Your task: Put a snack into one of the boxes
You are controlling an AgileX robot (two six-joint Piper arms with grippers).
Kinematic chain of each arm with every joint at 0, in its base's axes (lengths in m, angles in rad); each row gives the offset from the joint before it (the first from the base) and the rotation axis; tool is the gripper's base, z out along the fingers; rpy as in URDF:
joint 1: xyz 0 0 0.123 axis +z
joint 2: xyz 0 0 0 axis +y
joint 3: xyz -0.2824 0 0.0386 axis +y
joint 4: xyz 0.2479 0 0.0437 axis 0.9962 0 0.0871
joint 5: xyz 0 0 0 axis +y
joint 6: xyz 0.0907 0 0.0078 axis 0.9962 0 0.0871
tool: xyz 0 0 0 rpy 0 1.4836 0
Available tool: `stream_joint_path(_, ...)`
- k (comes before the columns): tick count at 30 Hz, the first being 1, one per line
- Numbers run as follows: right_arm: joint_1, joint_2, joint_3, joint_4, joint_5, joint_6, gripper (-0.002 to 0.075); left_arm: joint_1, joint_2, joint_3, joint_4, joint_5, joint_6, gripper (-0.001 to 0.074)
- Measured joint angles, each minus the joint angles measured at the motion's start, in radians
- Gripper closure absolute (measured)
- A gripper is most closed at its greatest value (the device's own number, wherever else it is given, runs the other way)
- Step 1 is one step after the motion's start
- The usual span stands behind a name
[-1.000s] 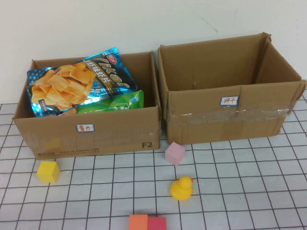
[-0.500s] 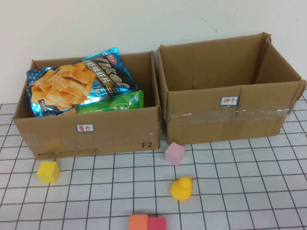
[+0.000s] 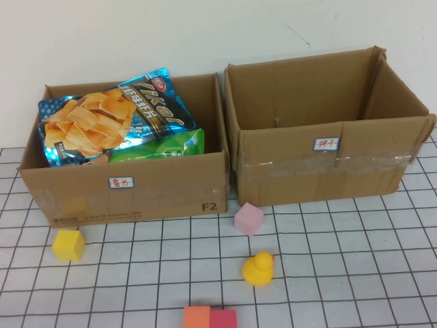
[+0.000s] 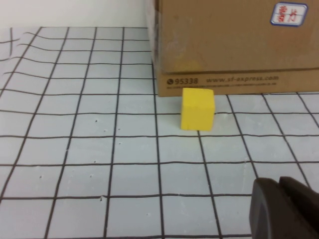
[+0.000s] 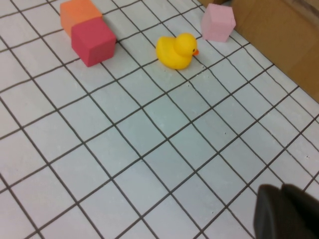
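Two open cardboard boxes stand side by side at the back of the gridded table. The left box (image 3: 130,191) holds a blue chip bag (image 3: 109,123) and a green snack bag (image 3: 164,147). The right box (image 3: 321,164) shows bare cardboard inside. Neither arm appears in the high view. My left gripper (image 4: 280,185) is shut with nothing in it, low over the table in front of the left box (image 4: 224,45). My right gripper (image 5: 281,193) is shut and empty above the grid, some way short of the yellow duck (image 5: 175,51).
On the table lie a yellow cube (image 3: 69,244) (image 4: 197,108) close to the left box, a pink cube (image 3: 248,219) (image 5: 218,22) before the right box, a yellow duck (image 3: 259,268), and an orange cube (image 3: 196,317) touching a red cube (image 3: 223,319) at the front edge.
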Motion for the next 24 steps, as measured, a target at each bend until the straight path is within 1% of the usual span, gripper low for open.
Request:
stream_joint_path(21,0.0,0.0,0.0,0.003,0.002,0.0,0.0727,0.008,0.0,0.0,-0.004,0.0,0.0,0.0736)
stream_joint_path(24,-0.002,-0.035,0.004,0.003,0.002,0.0,0.0727,0.008,0.0,0.0,-0.004,0.0,0.0,0.0736)
